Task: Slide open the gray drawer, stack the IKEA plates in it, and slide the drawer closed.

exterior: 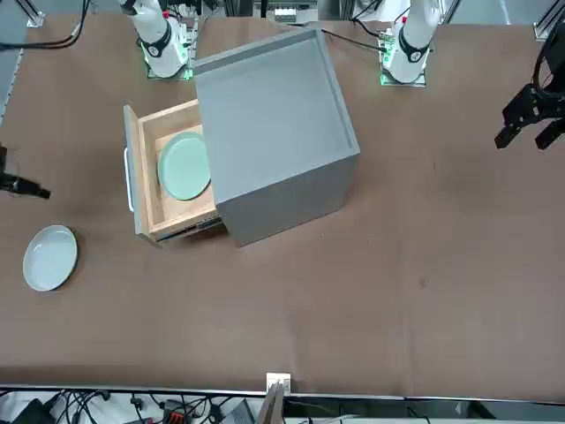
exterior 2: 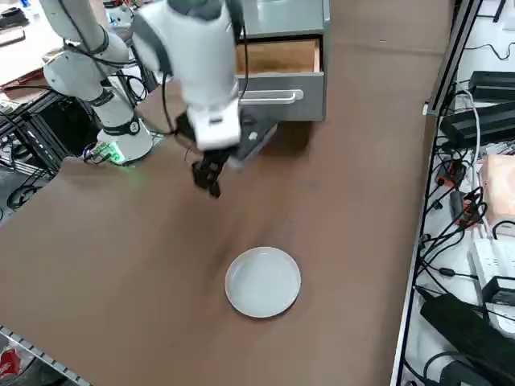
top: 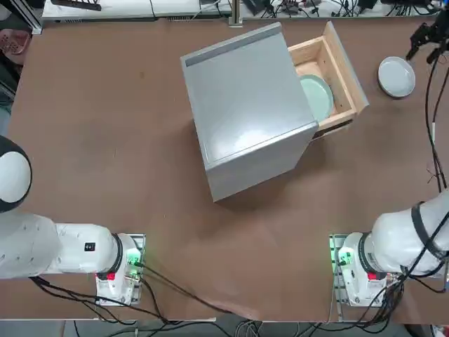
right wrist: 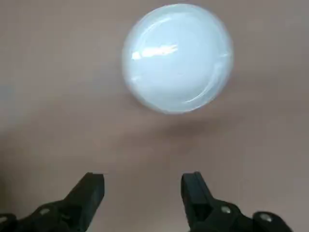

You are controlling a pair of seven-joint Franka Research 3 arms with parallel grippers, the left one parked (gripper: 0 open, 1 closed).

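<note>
**Meanwhile, one plate in the drawer, one on the table**

Overhead, the right gripper (top: 429,43) hangs at the table's far right edge, just beside the gray-white plate (top: 396,76), which lies flat on the brown table (top: 105,140). Well off to the gripper's left, the gray drawer (top: 337,77) stands pulled out of the gray cabinet (top: 245,112), the mint green plate (top: 317,97) lying inside it and partly hidden by the cabinet's top. Cables and equipment line the table's far edge.

From the front, the gripper (exterior: 19,185) pokes in at the picture's edge, above and apart from the gray-white plate (exterior: 49,257). The drawer (exterior: 141,177) with its gray front panel is open toward the gripper's side, and the green plate (exterior: 184,165) rests flat on its wooden floor.

From the right side, the gripper (exterior 2: 211,181) points down over bare tabletop, clear of the gray-white plate (exterior 2: 262,281) and empty. The drawer's gray front (exterior 2: 282,96) with its bar handle sits behind the arm. Power strips and tangled cables (exterior 2: 475,241) fill the floor beside the table.

At the wrist, the two fingers (right wrist: 91,188) are spread apart with nothing between them; the gray-white plate (right wrist: 177,58) lies ahead of them, untouched, on the table (right wrist: 48,96).
</note>
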